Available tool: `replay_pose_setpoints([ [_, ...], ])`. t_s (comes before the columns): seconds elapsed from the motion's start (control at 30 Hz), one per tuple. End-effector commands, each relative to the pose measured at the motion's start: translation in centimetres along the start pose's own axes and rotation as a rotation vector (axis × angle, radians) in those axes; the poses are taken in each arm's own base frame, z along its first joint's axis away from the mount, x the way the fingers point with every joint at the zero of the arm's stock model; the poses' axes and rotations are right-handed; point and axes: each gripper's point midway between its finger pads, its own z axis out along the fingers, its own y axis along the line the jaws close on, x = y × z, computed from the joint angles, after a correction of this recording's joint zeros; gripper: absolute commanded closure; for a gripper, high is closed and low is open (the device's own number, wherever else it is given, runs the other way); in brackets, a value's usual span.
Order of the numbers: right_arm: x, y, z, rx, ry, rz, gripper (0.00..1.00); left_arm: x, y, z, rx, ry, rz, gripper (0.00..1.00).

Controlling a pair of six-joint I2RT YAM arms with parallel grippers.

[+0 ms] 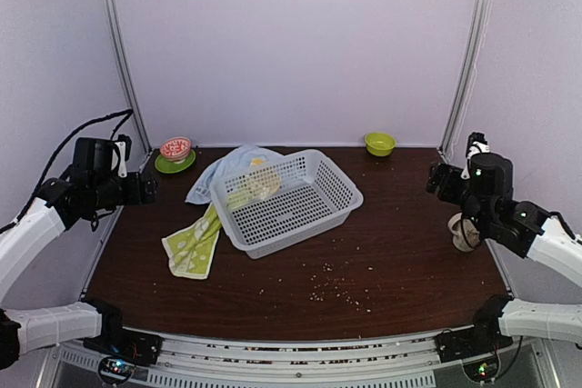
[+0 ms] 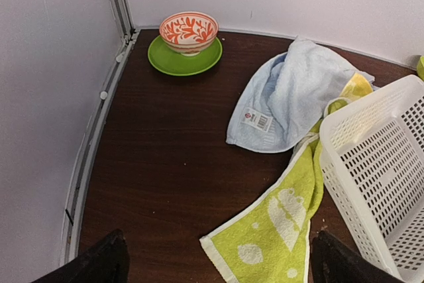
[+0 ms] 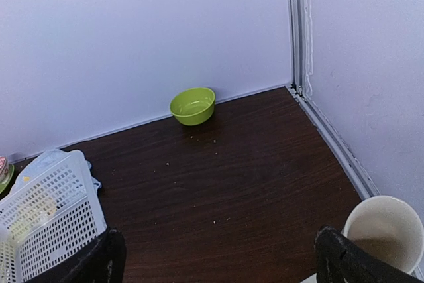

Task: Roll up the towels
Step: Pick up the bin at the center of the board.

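Both arms hung out wide, at 9 and 3 o'clock of the table (image 1: 409,261); the left gripper (image 2: 222,264) gaped as wide as it goes with nothing in it, and the right gripper (image 3: 222,260) was the same, empty; neither towel was rolled yet; the lime-green towel (image 1: 193,243) lay limp at 8 o'clock of the basket (image 1: 350,195), its far end running under or against the basket wall, we couldn't tell which; the pale-blue towel (image 1: 216,177) sat bunched at the basket's 11 o'clock, tag showing, touching the green one; both looked light, soft and floppy, so we judged they'd crumple rather than slide; the green one's free near corner looked the best hold, to draw it clear of the basket first
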Motion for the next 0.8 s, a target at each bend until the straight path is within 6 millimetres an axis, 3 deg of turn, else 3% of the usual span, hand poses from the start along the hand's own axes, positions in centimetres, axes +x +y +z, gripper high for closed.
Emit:
replay_pose_setpoints([
  [0.0, 0.5, 2.2, -0.4, -0.127, 0.063, -0.053, 0.00, -1.0, -0.3, -0.6, 0.020, -0.040, -0.003, 0.02],
  [0.1, 1.9, 3.4, -0.3, -0.191, 0.123, -0.064, 0.00, 1.1, -0.5, 0.5, 0.031, 0.013, -0.064, 0.02],
  [0.23, 4.2, 4.3, 0.0, -0.207, 0.210, -0.097, 0.00, 6.4, -1.5, 3.1, 0.073, 0.185, -0.245, 0.04],
  [0.33, 5.5, 4.9, 0.1, -0.219, 0.252, -0.103, 0.02, 10.3, -1.1, 4.7, 0.027, 0.303, -0.300, 0.12],
  [0.43, 6.3, 5.7, 0.1, -0.240, 0.280, -0.106, 0.02, 13.2, -0.9, 5.5, -0.010, 0.409, -0.310, 0.26],
  [0.63, 7.6, 6.7, -0.1, -0.271, 0.311, -0.070, 0.03, 16.0, -0.9, 5.9, -0.030, 0.495, -0.339, 0.44],
  [0.77, 9.6, 9.2, -0.1, -0.342, 0.381, -0.012, 0.04, 17.0, -1.5, 6.5, -0.020, 0.532, -0.336, 0.49],
])
